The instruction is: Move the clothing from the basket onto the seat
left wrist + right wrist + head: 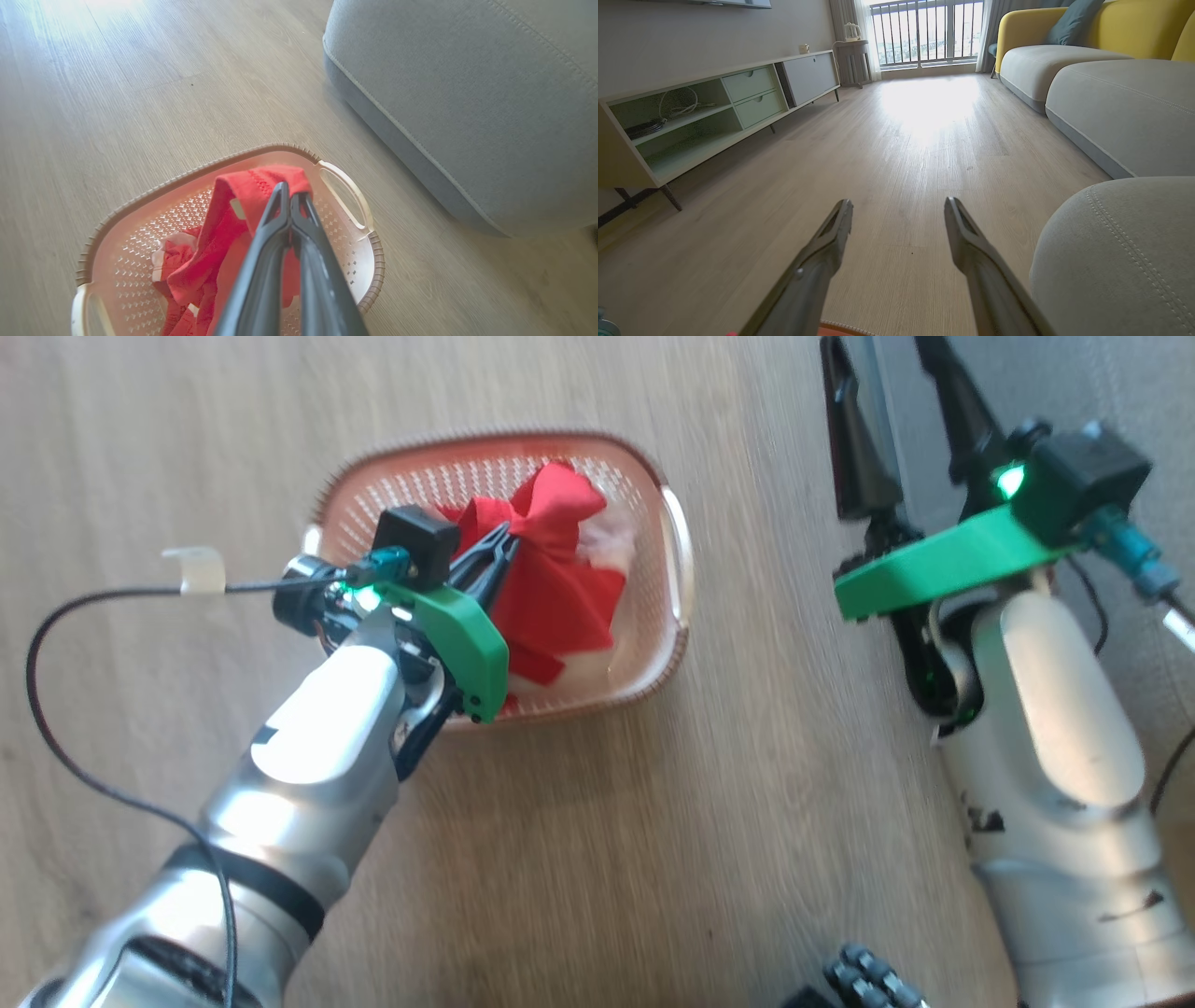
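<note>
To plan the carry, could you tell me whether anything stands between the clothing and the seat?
Nothing visible does: the left gripper is shut on the clothing, and bare floor separates the basket from the seat.

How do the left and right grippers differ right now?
The left gripper is shut on the clothing; the right gripper is open and holds nothing. The left gripper is over the basket; the right gripper points along the floor beside the seat. Both have long dark fingers.
</note>
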Motion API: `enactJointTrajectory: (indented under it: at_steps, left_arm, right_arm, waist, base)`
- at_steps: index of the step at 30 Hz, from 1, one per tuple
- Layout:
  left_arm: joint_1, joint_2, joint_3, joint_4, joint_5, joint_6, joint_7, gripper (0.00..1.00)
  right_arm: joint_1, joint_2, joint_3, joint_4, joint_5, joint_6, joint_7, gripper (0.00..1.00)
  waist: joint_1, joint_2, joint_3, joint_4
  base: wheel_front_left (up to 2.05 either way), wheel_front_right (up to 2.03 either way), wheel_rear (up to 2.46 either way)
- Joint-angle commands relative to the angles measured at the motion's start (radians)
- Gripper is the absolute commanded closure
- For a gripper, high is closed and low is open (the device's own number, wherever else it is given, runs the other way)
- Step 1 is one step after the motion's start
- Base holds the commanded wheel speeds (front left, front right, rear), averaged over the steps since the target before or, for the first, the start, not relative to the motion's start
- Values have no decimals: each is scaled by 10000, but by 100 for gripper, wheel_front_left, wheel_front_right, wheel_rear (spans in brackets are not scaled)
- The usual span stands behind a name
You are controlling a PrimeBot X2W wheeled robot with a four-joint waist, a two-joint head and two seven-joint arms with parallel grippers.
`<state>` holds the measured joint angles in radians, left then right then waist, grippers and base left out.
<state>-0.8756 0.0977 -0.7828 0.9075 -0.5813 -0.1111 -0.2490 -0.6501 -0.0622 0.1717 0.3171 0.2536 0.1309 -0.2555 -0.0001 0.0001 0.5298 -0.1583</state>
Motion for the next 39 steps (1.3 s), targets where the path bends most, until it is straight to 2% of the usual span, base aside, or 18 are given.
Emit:
enactJointTrajectory:
  at_steps: [1, 6, 18, 30, 39]
  left_arm:
    - [199, 26, 564, -505, 171, -23, -127, 100]
    - [856, -126, 1472, -1298, 578, -76, -127, 100]
    - [1727, -395, 2903, -2754, 1332, -176, -127, 100]
    - [1971, -468, 2977, -3701, 1381, -193, -127, 100]
    - [1630, -473, 2833, -4092, 1374, -194, -128, 100]
  right_arm:
    - [339, 120, 109, -173, -103, -2, -63, 0]
    - [910, 120, 46, 132, -195, -2, -63, 0]
    - [1970, 117, 27, 504, -271, -2, -63, 0]
    - [3037, 118, 203, 723, -145, -2, -63, 0]
    - [3394, 119, 309, 717, -101, -2, -63, 0]
  waist:
    - [1, -1, -938, 502]
    - [1, -1, -1879, 821]
    - [1, -1, -3470, 1360]
    - [1, -1, -4747, 1553]
    - [1, -1, -5043, 1577]
  base:
    - [0, 0, 0]
    - [0, 0, 0]
    - [0, 0, 0]
    - [0, 0, 0]
    - [0, 0, 0]
